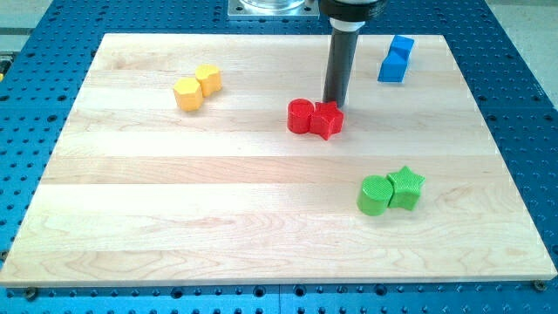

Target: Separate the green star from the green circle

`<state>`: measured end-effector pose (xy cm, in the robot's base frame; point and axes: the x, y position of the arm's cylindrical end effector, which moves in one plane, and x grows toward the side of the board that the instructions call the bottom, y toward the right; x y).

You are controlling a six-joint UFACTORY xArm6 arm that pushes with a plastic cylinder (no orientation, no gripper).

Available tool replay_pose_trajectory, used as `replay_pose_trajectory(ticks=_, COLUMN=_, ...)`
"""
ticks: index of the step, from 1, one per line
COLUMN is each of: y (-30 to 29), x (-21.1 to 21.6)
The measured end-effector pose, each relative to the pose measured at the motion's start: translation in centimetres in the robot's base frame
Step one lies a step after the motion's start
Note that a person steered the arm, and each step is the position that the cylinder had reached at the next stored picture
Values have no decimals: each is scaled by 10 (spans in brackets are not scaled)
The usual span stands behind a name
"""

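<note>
Toward the view's top, just right of centre, my tip [335,104] is sitting on the wooden table [174,218] right behind the red pair — it is touching or all but touching the top edge of the red star [328,120], and I cannot tell which. The red circle [300,116] is pressing against that star's left side. There is no gripper on me to report as apart or together; I am ending in a plain dark rod, standing upright.

The task's blocks are lying well away from me, down at the view's lower right: the green circle [375,195] is sitting on the left and the green star [405,188] on the right, the two touching side by side — not separated at this moment.

Over at the view's upper left, two yellow blocks are resting against each other, a yellow hexagon [187,93] and a second yellow block [207,79] just up and right of it. At the upper right two blue blocks [395,59], touching each other, are sitting near the table's far edge.
</note>
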<state>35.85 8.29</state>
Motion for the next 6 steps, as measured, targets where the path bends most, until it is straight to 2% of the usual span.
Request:
replay_pose_trajectory(ticks=1, y=8, x=-3)
replay_pose_trajectory(ticks=2, y=8, x=33)
replay_pose_trajectory(ticks=3, y=77, x=58)
replay_pose_trajectory(ticks=4, y=39, x=118)
replay_pose_trajectory(ticks=5, y=87, x=146)
replay_pose_trajectory(ticks=6, y=107, x=150)
